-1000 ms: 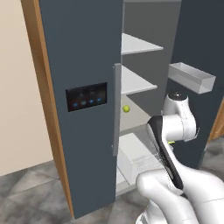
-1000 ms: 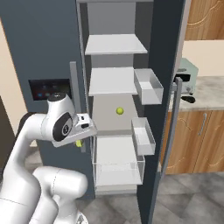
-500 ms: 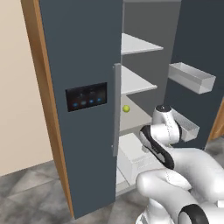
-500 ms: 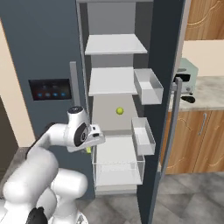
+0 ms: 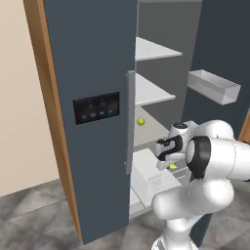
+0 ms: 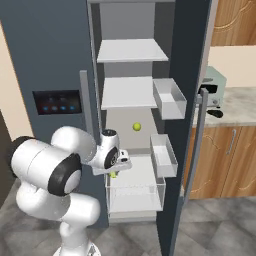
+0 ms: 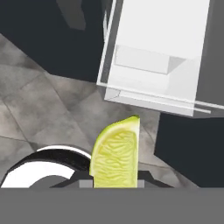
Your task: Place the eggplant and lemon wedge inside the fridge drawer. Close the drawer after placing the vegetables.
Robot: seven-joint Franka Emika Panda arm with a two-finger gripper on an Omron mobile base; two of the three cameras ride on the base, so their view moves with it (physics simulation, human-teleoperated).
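Note:
My gripper (image 6: 116,170) is shut on the lemon wedge (image 6: 113,175), a small yellow-green sliver. It hangs over the floor, just in front of the front left corner of the pulled-out white fridge drawer (image 6: 136,199). In the hand view the lemon wedge (image 7: 116,155) stands upright between the fingertips of the gripper (image 7: 114,182), and the open fridge drawer (image 7: 157,57) lies beyond it. From the left base camera the gripper (image 5: 166,162) holds the lemon wedge (image 5: 172,166) close to the fridge drawer (image 5: 145,169). The eggplant is out of view.
A round yellow-green ball (image 6: 136,127) rests on the shelf above the drawer. Two translucent door bins (image 6: 169,98) (image 6: 162,155) hang on the open right door. The left door's handle (image 5: 130,122) stands close to the arm. Grey tiled floor (image 7: 39,100) lies below.
The arm has dipped slightly and moved a little forward, carrying the lemon wedge to just in front of the open drawer. The gripper has stayed shut on it.

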